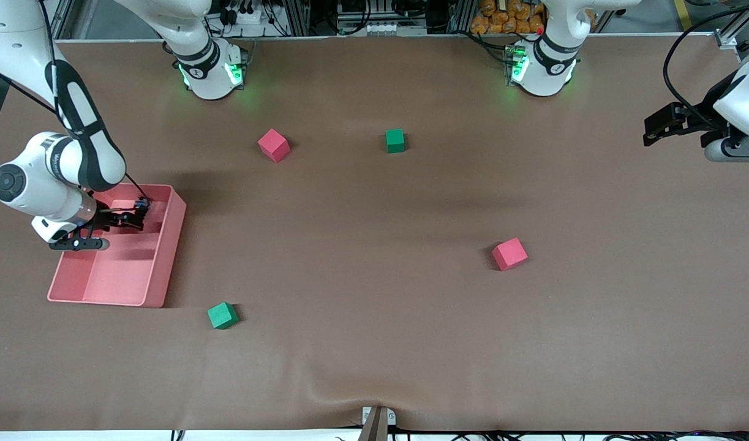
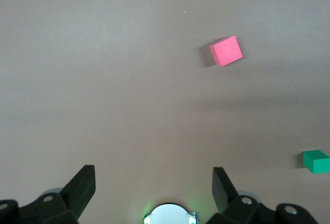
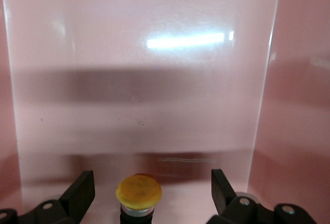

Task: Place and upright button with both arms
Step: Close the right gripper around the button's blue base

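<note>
While the right gripper point(image 3: 149, 193) is down inside the pink bin point(image 1: 166, 257), its jaws are spread wide with the button point(image 3: 138, 194) sitting between them, not pinched. You can see gaps on both sides of the orange cap in the right wrist view, and the black body shows below the cap, so it looks tipped on its side on the bin floor. From the front view the gripper point(image 1: 129, 217) is in the part of the bin farther from the front camera, and I can't pick out the button itself there, the fingers cover that spot.

The bin sits at the right arm's end of the desk point(image 1: 374, 343). The left gripper point(image 1: 656, 130) hangs up in the air over the left arm's end of the desk, jaws spread with nothing between them, just waiting.

Scattered around: a red cube point(image 1: 273, 145) and a green cube point(image 1: 395, 140) closer to the robot bases, another red cube point(image 1: 509, 253) nearer the front camera toward the left arm's end, and a second green cube point(image 1: 222, 315) just beside the bin's near corner. The left wrist view catches one red cube point(image 2: 226, 50) and one green cube point(image 2: 316, 161) on the bare desk.
</note>
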